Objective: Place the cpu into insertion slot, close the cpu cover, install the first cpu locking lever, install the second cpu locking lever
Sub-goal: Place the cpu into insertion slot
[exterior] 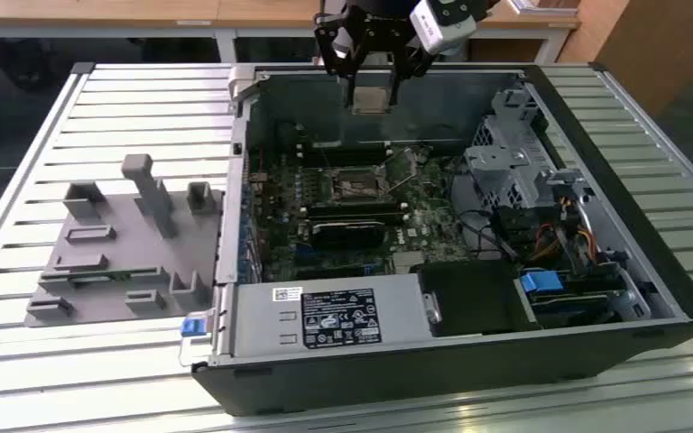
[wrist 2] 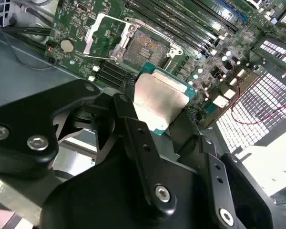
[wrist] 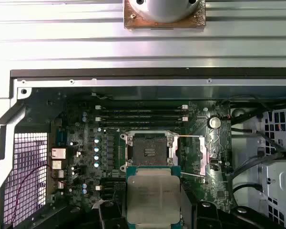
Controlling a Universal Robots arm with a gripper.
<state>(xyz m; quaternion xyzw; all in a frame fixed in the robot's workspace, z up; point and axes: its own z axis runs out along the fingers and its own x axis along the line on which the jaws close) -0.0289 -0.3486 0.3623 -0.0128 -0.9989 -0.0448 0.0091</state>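
Note:
My gripper (exterior: 371, 88) hangs above the far wall of the open computer case, shut on the cpu (exterior: 371, 99), a small silvery square chip on a green base. In both wrist views the cpu (wrist 2: 159, 98) (wrist: 152, 198) sits between the black fingers (wrist 2: 133, 124), well above the board. The insertion slot (exterior: 356, 187) (wrist 2: 145, 47) (wrist: 150, 150) lies open on the green board with its dark centre showing. The cpu cover (wrist 2: 101, 32) (wrist: 203, 157) is flipped up beside the slot. A thin locking lever (wrist: 190, 137) stands out from the slot's side.
Long black memory slots (wrist: 140, 114) run beside the socket. A silver drive cage (exterior: 515, 162) and cables (exterior: 563, 234) fill the case at the exterior view's right, and a power supply (exterior: 322, 316) sits at the front. A grey fixture block (exterior: 118, 244) rests on the slatted table (exterior: 142, 108).

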